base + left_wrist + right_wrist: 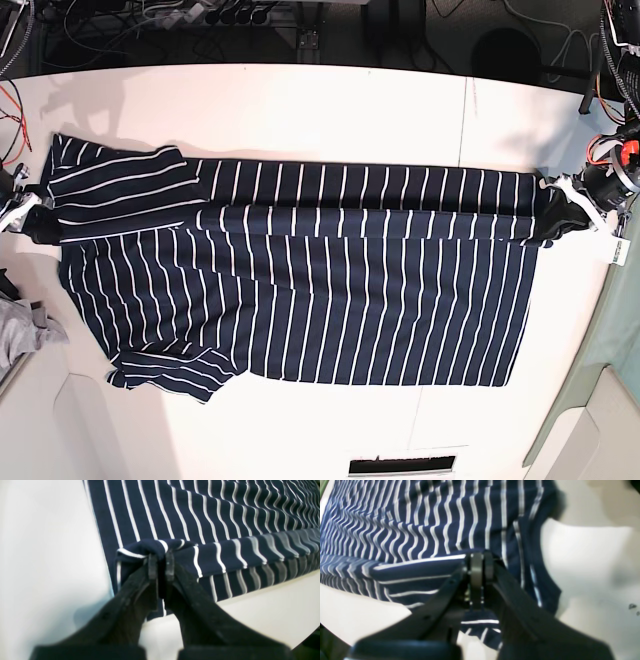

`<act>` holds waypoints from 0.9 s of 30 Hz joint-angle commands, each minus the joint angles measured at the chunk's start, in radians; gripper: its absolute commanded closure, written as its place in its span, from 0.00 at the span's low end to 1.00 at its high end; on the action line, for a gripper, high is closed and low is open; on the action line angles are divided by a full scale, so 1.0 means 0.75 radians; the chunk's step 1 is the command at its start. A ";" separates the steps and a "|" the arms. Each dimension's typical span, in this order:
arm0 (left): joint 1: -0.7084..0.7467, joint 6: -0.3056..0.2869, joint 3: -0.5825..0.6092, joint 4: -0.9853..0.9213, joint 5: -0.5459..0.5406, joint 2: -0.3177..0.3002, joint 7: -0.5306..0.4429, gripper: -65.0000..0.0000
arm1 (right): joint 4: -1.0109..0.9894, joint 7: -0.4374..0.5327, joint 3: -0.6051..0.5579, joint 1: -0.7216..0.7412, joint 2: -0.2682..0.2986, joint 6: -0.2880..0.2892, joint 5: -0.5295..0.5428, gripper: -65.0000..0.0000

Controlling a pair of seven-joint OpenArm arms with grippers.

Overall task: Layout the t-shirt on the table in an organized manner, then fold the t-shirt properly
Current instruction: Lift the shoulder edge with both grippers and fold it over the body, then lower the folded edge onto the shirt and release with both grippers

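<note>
Lying beside t-shirt (300, 270) on table (300, 110): grey cloth (22, 325), left edge.

I see the white table (330, 110) with a thin dark seam at about 1 o'clock. The t-shirt (340, 290) lies spread across its middle; grey cloth (22, 325) sits at 9 o'clock.

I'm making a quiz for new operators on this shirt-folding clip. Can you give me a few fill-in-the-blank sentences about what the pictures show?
1. Both grippers are shut on the ____, which is navy with white stripes.
2. The left gripper pinches the t-shirt at its ____ end.
3. The right gripper grips the end with the ____.
4. The table under the shirt is ____ in colour.

Missing words: t-shirt; hem; sleeves; white
</note>
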 commanded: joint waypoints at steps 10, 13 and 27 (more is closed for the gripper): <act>-0.033 -0.007 -0.009 -0.037 -0.103 -0.026 0.016 0.72 | -0.033 0.023 -0.008 0.052 0.015 -0.005 -0.065 0.57; -0.032 -0.011 -0.010 -0.037 -0.112 -0.026 0.111 0.72 | -0.032 0.013 0.044 0.031 0.019 -0.007 -0.070 0.57; -0.013 0.018 -0.022 -0.037 -0.201 -0.017 0.190 0.42 | -0.042 0.106 0.225 -0.221 0.017 -0.016 -0.098 0.31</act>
